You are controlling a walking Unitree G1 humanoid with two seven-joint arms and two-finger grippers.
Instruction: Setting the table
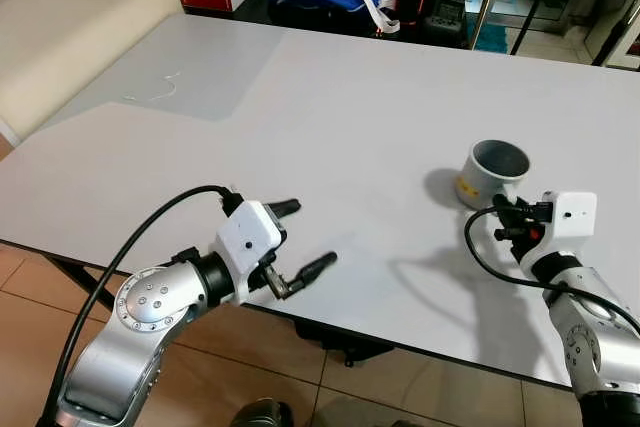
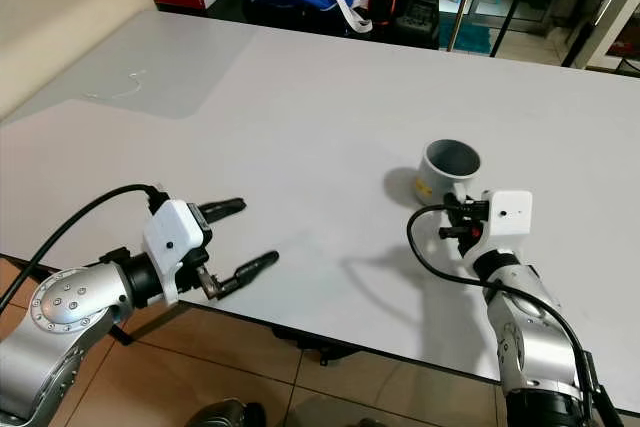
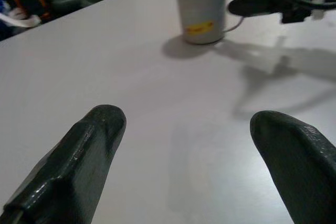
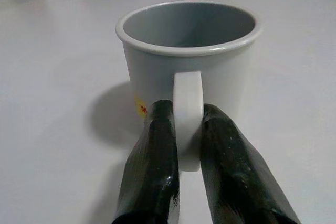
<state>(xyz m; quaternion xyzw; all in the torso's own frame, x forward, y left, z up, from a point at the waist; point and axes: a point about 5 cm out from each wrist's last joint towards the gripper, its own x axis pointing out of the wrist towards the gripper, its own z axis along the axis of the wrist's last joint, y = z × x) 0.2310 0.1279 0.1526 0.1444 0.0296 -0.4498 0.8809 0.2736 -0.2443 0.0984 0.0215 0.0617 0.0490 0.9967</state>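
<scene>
Your worktop (image 1: 330,97) carries one mug (image 1: 495,175), upright toward its right side, mouth up, so its long axis is vertical and its handle (image 4: 188,119) points back at you. That suits your right pincer (image 4: 190,145), clamped narrow on the handle. Your left pincer (image 1: 305,239) hovers wide and empty over the near edge.

— What is the mug (image 4: 187,56) made of?
— It looks like glazed ceramic, smooth and faintly glossy, grey inside. The desk (image 1: 330,97) is a smooth white laminate with a soft sheen.
— And the arms?
— Brushed silver metal, with white plastic housings. The right end effector (image 4: 189,145) has glossy black fingers; the left end effector (image 3: 184,166) looks matt black. The floor (image 1: 260,357) is glossy tile.
</scene>
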